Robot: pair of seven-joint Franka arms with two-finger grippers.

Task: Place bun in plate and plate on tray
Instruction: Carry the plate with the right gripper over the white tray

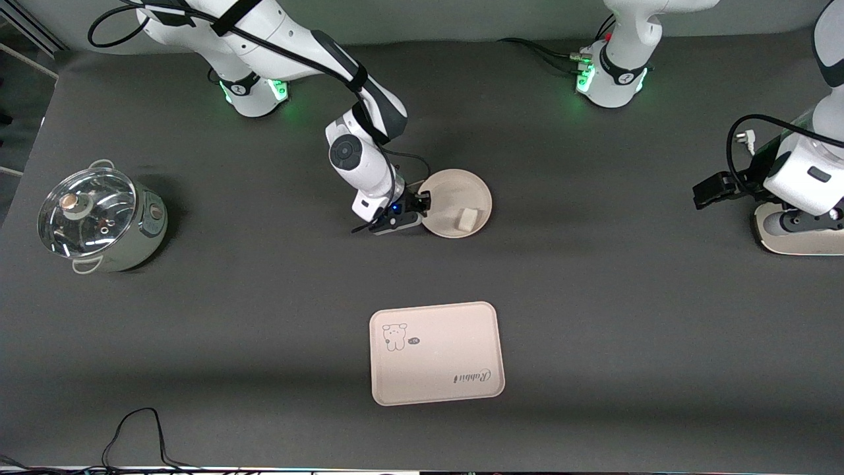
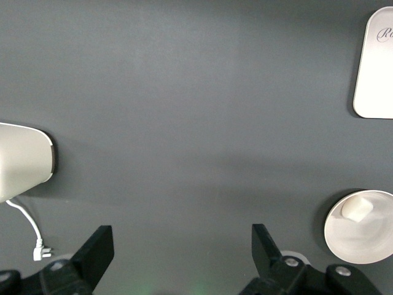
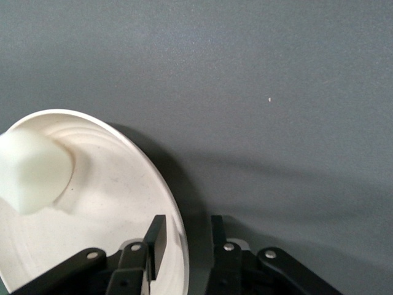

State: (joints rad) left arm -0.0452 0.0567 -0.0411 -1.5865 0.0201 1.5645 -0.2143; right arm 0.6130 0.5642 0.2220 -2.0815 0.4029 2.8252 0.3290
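The round cream plate [image 1: 455, 191] lies mid-table, with the off-white bun [image 1: 467, 219] in it near the rim closest to the front camera. My right gripper [image 1: 425, 201] is low at the plate's edge on the right arm's side. Its jaws are open and straddle the rim: in the right wrist view one finger [image 3: 156, 236] is inside the plate [image 3: 123, 184], the other outside, and the bun [image 3: 31, 172] rests deeper in the dish. The cream tray [image 1: 435, 353] lies nearer the front camera. My left gripper [image 1: 709, 192] waits open at the left arm's end of the table.
A cream-white pot with a glass lid [image 1: 99, 218] stands at the right arm's end. A white appliance [image 1: 798, 241] with a loose plug [image 2: 40, 251] sits under the left arm. A black cable [image 1: 138, 435] loops at the front edge. The left wrist view shows the plate [image 2: 368, 246] and tray [image 2: 376, 74].
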